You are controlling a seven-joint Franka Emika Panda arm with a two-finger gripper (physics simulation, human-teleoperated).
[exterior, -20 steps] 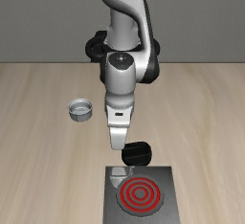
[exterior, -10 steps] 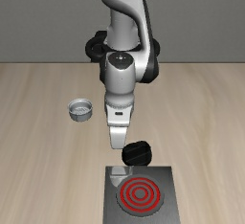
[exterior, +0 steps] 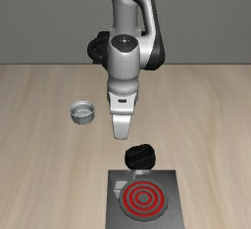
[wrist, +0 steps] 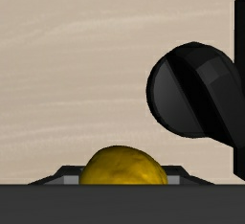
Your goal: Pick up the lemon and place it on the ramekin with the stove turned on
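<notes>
The yellow lemon (wrist: 119,163) sits between my fingertips, with a grey finger pad (wrist: 65,177) touching it on each side. My gripper (wrist: 121,178) is shut on it. In the exterior view the gripper (exterior: 121,131) hangs above the wooden table, just behind the stove's black knob (exterior: 140,156), and the hand hides the lemon. The small grey ramekin (exterior: 81,112) stands on the table toward the exterior view's left, apart from the gripper. The stove (exterior: 169,180) has a burner (exterior: 143,200) that glows with red rings.
Close beside the lemon looms the black knob (wrist: 193,89). The wooden table (exterior: 39,164) is bare around the ramekin and the stove. The robot's base (exterior: 98,47) stands at the back.
My hand has risen from just above the table near the knob, and the arm stands straighter. The ramekin, the stove and the knob have not moved.
</notes>
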